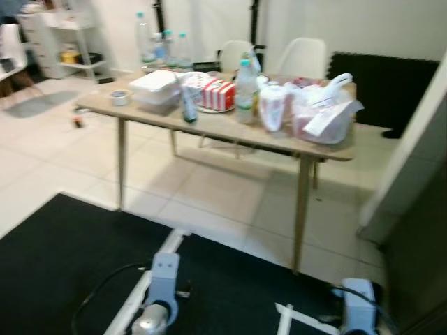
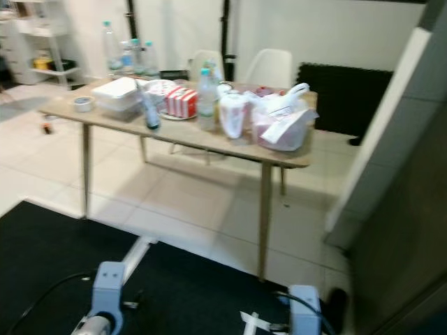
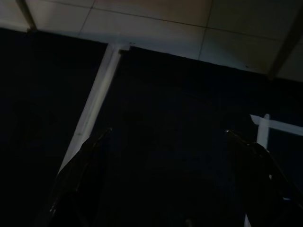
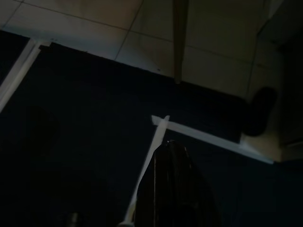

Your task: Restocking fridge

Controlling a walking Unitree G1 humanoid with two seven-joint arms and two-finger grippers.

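A wooden table (image 1: 209, 124) stands ahead across the tiled floor. On it are white takeaway boxes (image 1: 155, 89), a red-striped box (image 1: 218, 94), a clear water bottle (image 1: 245, 92), a dark green bottle (image 1: 188, 105), a white pouch (image 1: 272, 106) and a plastic bag (image 1: 325, 115) of packaged food. Both pale blue arms hang low at the bottom edge, far from the table. My left gripper (image 3: 168, 131) is open over the black mat, empty. My right gripper (image 4: 170, 144) is shut, with nothing in it, above a white tape line.
A black mat (image 1: 70, 258) with white tape lines lies under me. A tall grey panel (image 1: 419, 244) rises close on the right. Two white chairs (image 1: 302, 57) stand behind the table, and a white shelf unit (image 1: 66, 35) is far left. A tape roll (image 1: 120, 97) lies on the table's left end.
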